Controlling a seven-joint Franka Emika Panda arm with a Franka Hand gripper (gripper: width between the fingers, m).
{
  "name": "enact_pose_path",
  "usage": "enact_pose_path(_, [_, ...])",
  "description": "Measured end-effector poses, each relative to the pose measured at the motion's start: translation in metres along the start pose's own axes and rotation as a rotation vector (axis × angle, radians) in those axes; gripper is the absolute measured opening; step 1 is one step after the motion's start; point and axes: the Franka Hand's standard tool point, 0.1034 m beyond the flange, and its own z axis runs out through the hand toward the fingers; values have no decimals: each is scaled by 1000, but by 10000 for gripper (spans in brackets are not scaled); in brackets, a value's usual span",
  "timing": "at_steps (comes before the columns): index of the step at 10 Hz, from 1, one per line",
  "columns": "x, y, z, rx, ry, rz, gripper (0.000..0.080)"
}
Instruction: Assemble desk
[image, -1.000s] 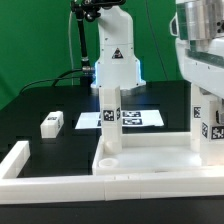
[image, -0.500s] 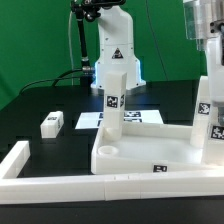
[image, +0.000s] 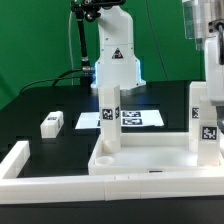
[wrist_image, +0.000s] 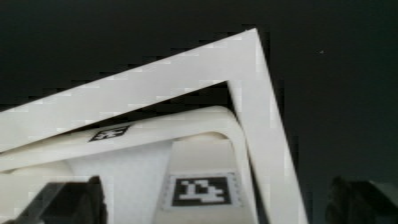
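Risk first: in the exterior view we are seeing the desk top (image: 145, 155) lying upturned in the lower middle of the frame, against the front rail of the L-shaped fence (image: 60, 185), with three legs standing in its sockets. One leg (image: 110, 118) is rising at the frame's centre, two more (image: 207, 125) at the right edge, one directly under the arm. We are judging that leg may be only loosely seated, so a sideways brush from the arm could tip it or drag the top. A fourth leg (image: 52, 123) is lying loose on the black surface (image: 40, 105) at left; the marker board (image: 140, 118) is sitting behind. We are counting one top, four legs.

In the wrist view we are looking down on the top's rim and one tagged leg (wrist_image: 205, 185). The gripper fingertips (wrist_image: 71, 198) are standing apart, clamping nothing.
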Motion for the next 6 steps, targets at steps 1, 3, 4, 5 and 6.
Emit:
enact_pose_path(1, [-3,-6,-22,21,-19,-32,641])
enact_pose_path(3, [-1,-8,-42,45,-35,-46,648])
enact_pose_path(4, [-1,-9,-36,42,-29,-49,649])
enact_pose_path(5, [-2,-10,-37,44,-30,-49,649])
enact_pose_path(6, [-2,-9,-37,43,-30,-49,649])
